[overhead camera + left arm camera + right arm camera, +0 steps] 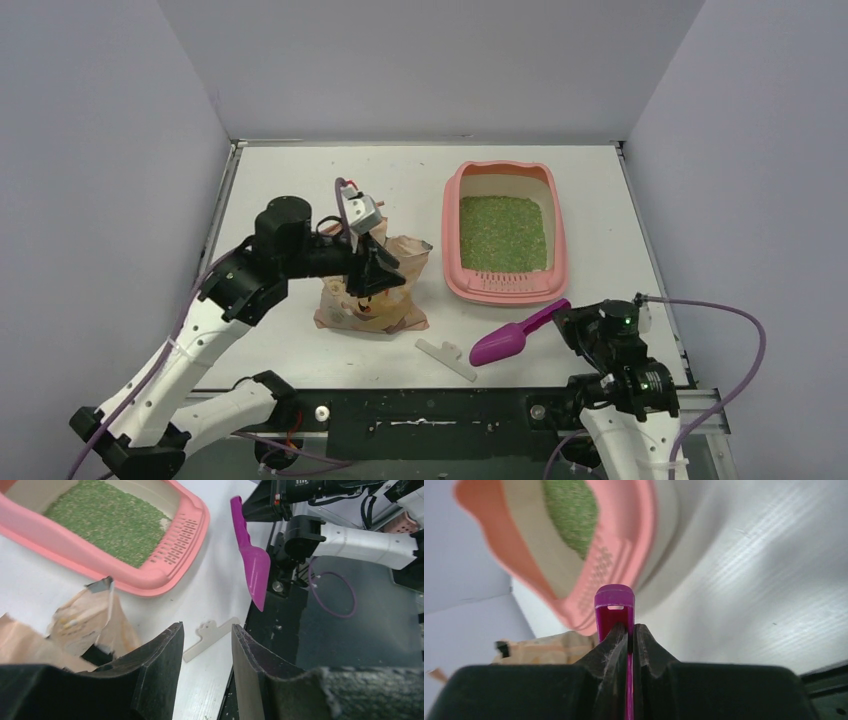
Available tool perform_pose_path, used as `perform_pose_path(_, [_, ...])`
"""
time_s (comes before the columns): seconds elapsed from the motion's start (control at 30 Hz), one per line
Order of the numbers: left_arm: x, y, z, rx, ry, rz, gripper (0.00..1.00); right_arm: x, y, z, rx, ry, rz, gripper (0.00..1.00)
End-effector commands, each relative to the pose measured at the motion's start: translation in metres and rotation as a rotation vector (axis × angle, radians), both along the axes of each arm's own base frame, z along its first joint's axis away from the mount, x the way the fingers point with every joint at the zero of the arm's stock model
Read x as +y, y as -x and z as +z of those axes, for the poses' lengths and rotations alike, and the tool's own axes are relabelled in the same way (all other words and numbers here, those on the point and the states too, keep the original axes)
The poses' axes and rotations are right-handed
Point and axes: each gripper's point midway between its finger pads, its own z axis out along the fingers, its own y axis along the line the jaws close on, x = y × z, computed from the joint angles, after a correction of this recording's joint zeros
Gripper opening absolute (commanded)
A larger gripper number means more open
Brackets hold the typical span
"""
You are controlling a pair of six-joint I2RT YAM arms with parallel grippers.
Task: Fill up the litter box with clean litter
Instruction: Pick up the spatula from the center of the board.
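The pink litter box (455, 232) sat on the white table (300, 180), toward the far right, with its slotted strip (505, 286) at the near end. A bed of green litter (502, 232) covered its floor, leaving a bare pale band at the far end. The left arm (250, 280) reached over a crumpled brown paper bag (385, 312) that stood to the left of the box. In the left wrist view the left jaws stood apart with nothing between them; the bag's torn top (85, 615) lay just beside the left finger. The bag carried coloured print, but it was too blurred and creased to read. At the near right, the right arm (625, 370) had the right jaws clamped together on the handle of a magenta scoop (515, 335). The scoop's bowl pointed left along the table's near edge, just in front of the box but apart from it. A small flat white piece (447, 357) lay on the table between the bag and the scoop. White lettering on the right arm's housing (300, 484) was cut off at the picture's edge and could not be made out.
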Motion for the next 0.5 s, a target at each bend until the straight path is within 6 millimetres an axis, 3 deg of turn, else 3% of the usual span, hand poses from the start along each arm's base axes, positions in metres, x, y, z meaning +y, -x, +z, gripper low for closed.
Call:
perform_pose_path(0.0, [-0.037,-0.003,0.022,0.028,0.033,-0.022,0.37,0.003,-0.025,0.079,-0.311,-0.016,0.022,0.0])
perform_pose_path(0.27, [-0.122,-0.006,0.034,0.205,0.187,-0.085,0.42,0.023,-0.061,0.175,-0.699,-0.063,0.118,0.0])
perform_pose_path(0.47, [-0.138,-0.009,0.03,0.287,0.215,-0.109,0.47,0.041,-0.074,0.218,-0.862,-0.092,0.216,0.0])
